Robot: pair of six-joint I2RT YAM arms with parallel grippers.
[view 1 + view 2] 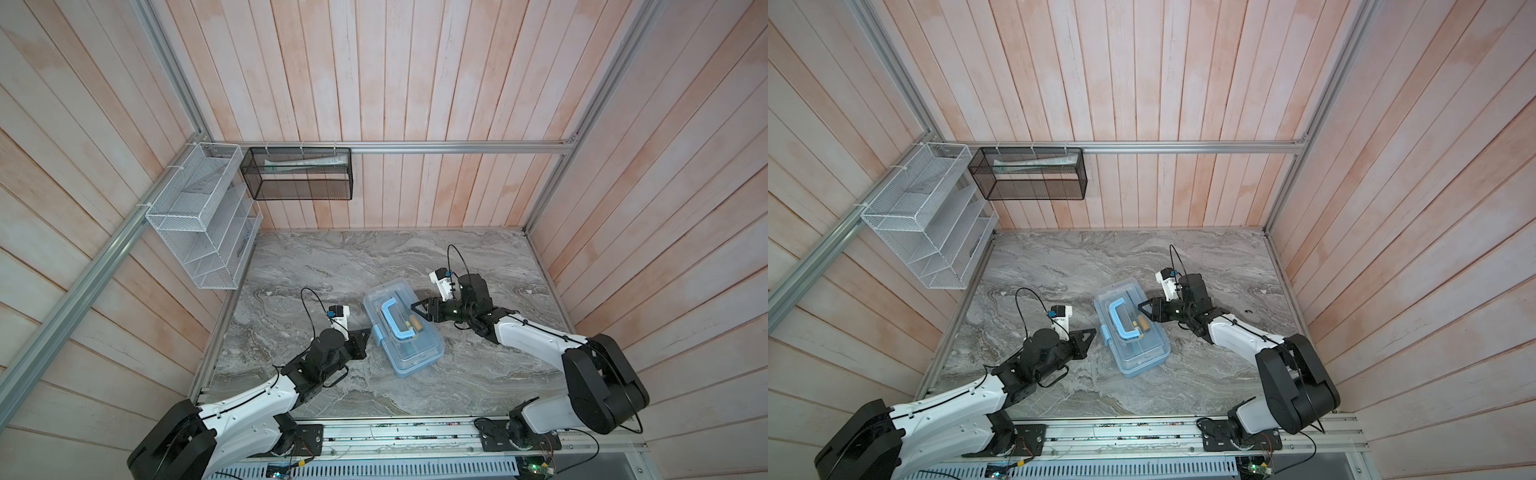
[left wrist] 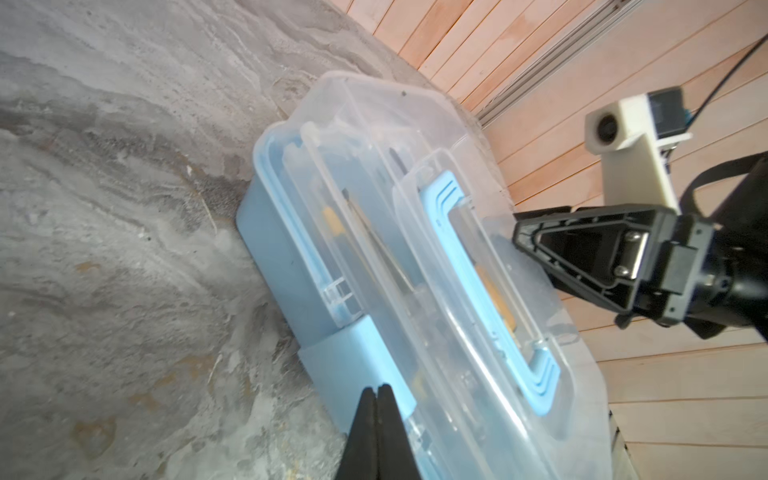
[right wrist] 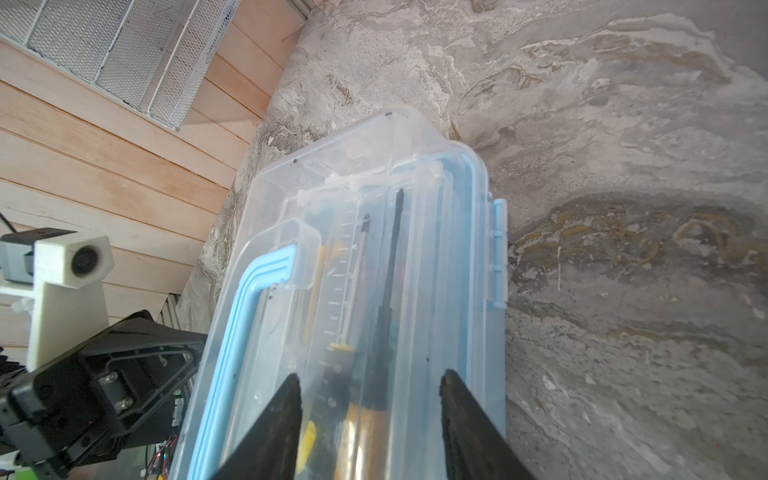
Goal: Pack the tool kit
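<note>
Tool kit [image 1: 424, 351]: long axis 11–5 o'clock, latch [image 1: 377, 336] facing 9. Left gripper [image 1: 366, 332] pinched empty at latch; right gripper [image 1: 417, 310] half-spread over lid [image 1: 392, 293].

Left pincer [image 2: 377, 390] has its jaws pressed together; right pincer [image 3: 370, 380] stands partly spread.

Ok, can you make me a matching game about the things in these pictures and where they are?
Things:
1 tool box
2 left gripper
3 right gripper
4 white wire rack

Clues:
A hangs on the wall
B jaws apart above the clear lid
C shut, beside the blue latch
D lies on the marble table, lid on

Pairs: 1-D, 2-C, 3-B, 4-A
</note>
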